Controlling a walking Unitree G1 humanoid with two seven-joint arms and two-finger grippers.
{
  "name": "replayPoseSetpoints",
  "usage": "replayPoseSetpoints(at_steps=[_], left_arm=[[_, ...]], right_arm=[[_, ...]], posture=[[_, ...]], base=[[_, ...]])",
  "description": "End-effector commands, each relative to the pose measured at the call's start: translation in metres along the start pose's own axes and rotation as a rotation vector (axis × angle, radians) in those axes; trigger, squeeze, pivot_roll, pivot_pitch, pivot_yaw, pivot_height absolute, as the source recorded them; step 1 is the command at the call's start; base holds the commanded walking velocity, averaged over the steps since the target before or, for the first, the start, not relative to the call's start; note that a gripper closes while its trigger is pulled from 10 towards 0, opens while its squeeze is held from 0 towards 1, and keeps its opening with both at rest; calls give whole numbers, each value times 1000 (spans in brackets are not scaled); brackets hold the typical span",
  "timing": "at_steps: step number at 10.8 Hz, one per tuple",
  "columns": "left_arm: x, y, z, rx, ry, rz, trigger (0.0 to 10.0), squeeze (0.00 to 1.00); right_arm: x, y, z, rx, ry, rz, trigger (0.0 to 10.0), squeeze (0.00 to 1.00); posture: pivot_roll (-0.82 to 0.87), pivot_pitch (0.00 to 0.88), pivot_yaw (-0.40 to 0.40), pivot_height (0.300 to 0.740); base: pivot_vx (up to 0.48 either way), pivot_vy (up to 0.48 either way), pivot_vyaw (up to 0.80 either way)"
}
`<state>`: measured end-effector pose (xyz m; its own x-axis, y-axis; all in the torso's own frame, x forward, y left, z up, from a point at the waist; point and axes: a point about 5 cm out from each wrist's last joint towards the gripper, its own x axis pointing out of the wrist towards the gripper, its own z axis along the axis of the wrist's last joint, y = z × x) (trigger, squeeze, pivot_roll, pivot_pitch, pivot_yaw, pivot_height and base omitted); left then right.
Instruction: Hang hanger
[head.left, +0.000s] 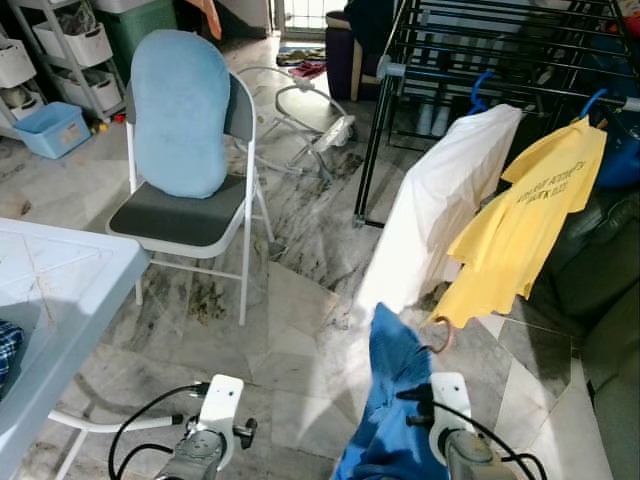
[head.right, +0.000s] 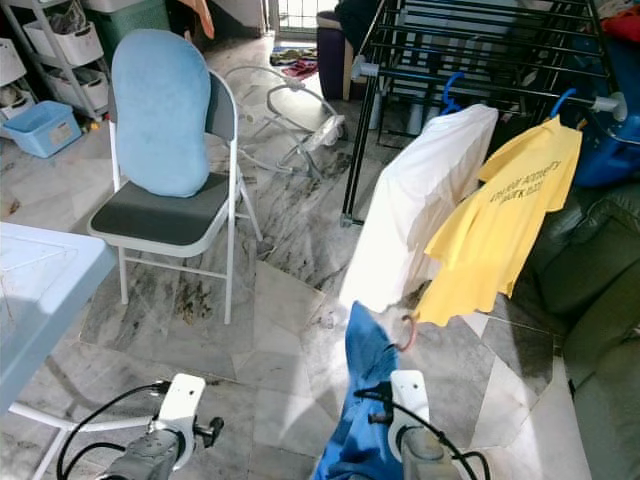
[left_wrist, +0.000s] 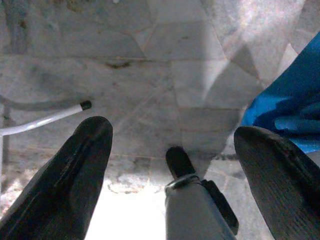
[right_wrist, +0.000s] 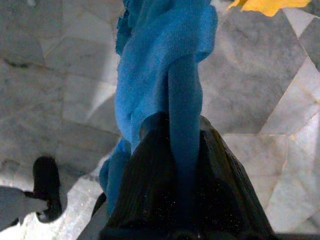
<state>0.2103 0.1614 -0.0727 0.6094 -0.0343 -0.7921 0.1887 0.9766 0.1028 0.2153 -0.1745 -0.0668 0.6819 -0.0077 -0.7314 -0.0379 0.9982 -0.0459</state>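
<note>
A blue garment (head.left: 392, 395) hangs low in front of me with my right gripper (right_wrist: 183, 131) shut on a fold of its cloth. A pinkish curved piece (head.left: 441, 336) shows beside the garment's top; it is a hanger hook. The black drying rack (head.left: 470, 55) stands ahead to the right. On its rail hang a white shirt (head.left: 440, 205) and a yellow shirt (head.left: 530, 215), each on a blue hanger (head.left: 481, 88). My left gripper (left_wrist: 175, 132) is low on the left, open, with only floor between its fingers.
A white folding chair (head.left: 185, 225) with a light blue cushion (head.left: 182, 110) stands ahead on the left. A white table (head.left: 60, 290) is close at my left. A dark sofa (head.left: 600, 300) lines the right side. A baby bouncer (head.left: 305, 115) and storage shelves (head.left: 60, 50) sit further back.
</note>
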Motion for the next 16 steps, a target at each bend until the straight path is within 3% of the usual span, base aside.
replayPoseSetpoints(at_steps=[1, 4, 5, 8, 11, 14, 16], left_arm=[[0, -4, -5, 16, 26, -15, 10000, 0], [1, -4, 7, 33, -22, 37, 10000, 0], [0, 13, 7, -16, -39, 105, 10000, 0], [-1, 18, 4, -64, -18, 115, 10000, 0], [-3, 23, -5, -45, 4, 114, 10000, 0], [-3, 22, -7, -24, 21, 105, 10000, 0], [-1, 14, -3, -11, 21, 91, 10000, 0]], right_arm=[[-1, 3, -5, -4, 19, 13, 10000, 0], [0, 11, -3, -4, 7, -5, 10000, 0], [1, 3, 3, 2, -20, -38, 10000, 0], [0, -11, 3, -13, -14, -60, 10000, 0], [-1, -8, -2, -4, 1, -47, 10000, 0], [-2, -7, -6, -15, 14, -40, 10000, 0], [-2, -8, -8, -13, 21, -44, 10000, 0]], posture=[[-116, 78, -10, 740], [-113, 82, -6, 740], [-112, 83, -1, 740], [-106, 82, -2, 740], [-102, 85, 2, 740], [-105, 88, 4, 740], [-109, 89, 7, 740]], base=[[0, 0, 0], [0, 0, 0], [0, 0, 0], [0, 0, 0], [0, 0, 0], [0, 0, 0], [-283, 0, 0]])
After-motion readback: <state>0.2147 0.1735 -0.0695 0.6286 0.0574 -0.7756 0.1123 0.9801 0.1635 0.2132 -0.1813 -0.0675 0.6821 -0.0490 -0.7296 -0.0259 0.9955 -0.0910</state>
